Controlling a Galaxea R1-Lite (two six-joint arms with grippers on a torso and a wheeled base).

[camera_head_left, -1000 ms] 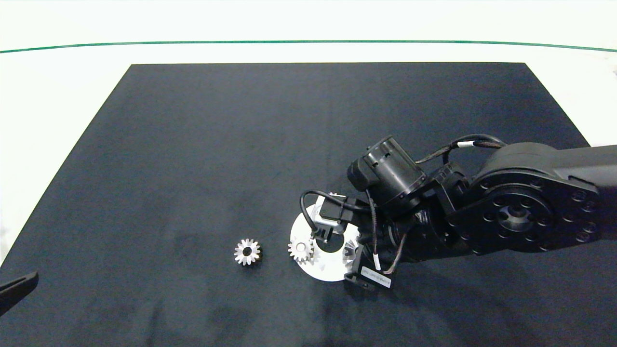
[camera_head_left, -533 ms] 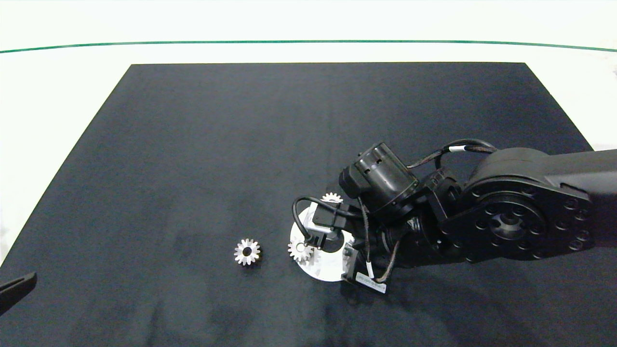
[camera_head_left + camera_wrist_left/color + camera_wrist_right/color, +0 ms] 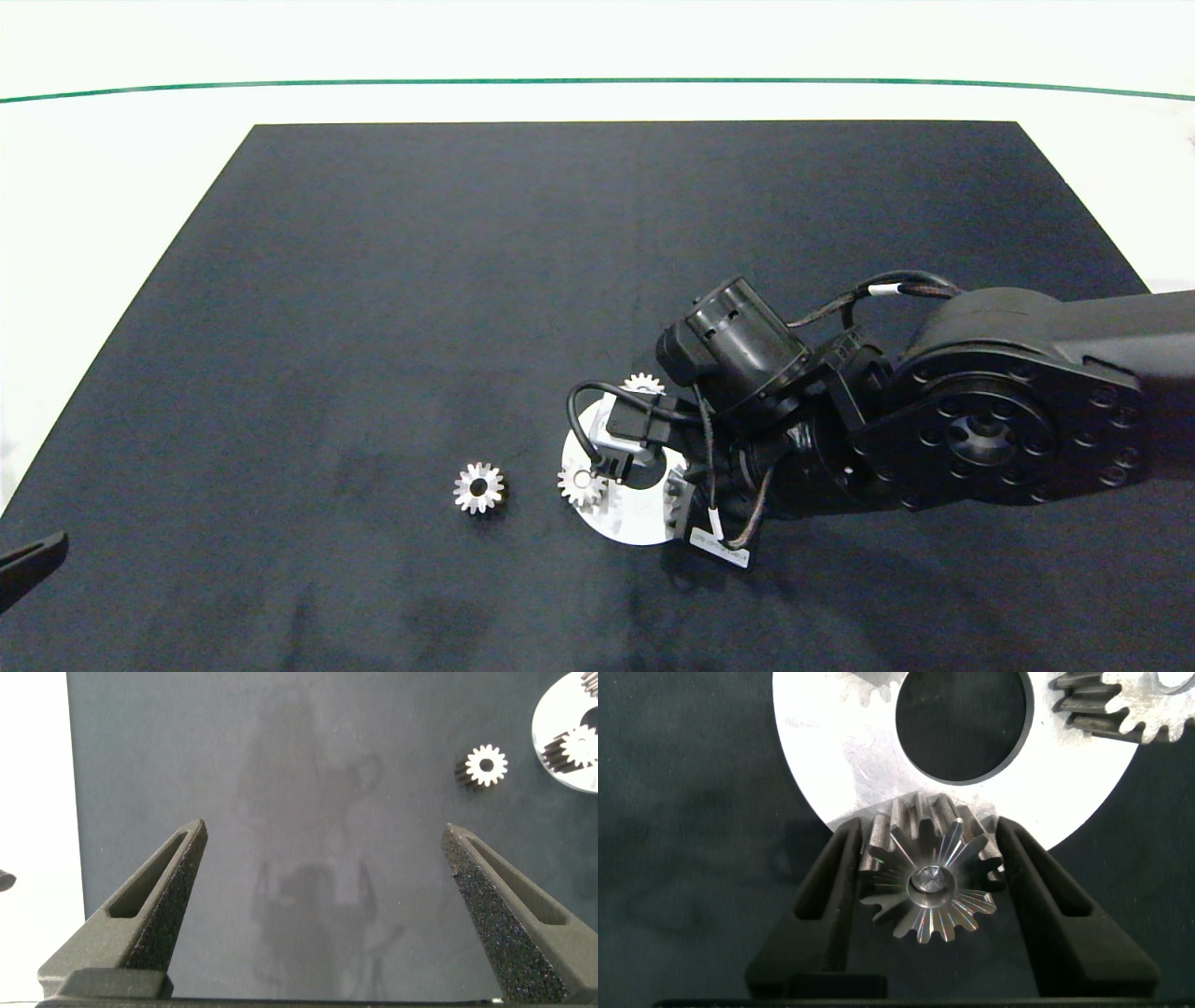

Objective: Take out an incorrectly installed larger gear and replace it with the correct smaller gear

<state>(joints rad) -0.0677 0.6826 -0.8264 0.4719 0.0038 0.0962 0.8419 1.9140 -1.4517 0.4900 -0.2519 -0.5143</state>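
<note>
Right wrist view, right pincer (image 3: 934, 882) closed around one larger gear (image 3: 929, 873), three smaller gears elsewhere.

Larger gear (image 3: 926, 879) shiny machined metal; mat (image 3: 467, 280) matt black.

right gripper (image 3: 929, 873) clamping larger gear (image 3: 929, 882) (on silver disc (image 3: 840, 747))

Silver larger gear (image 3: 929, 873), black mat (image 3: 467, 280)
</note>
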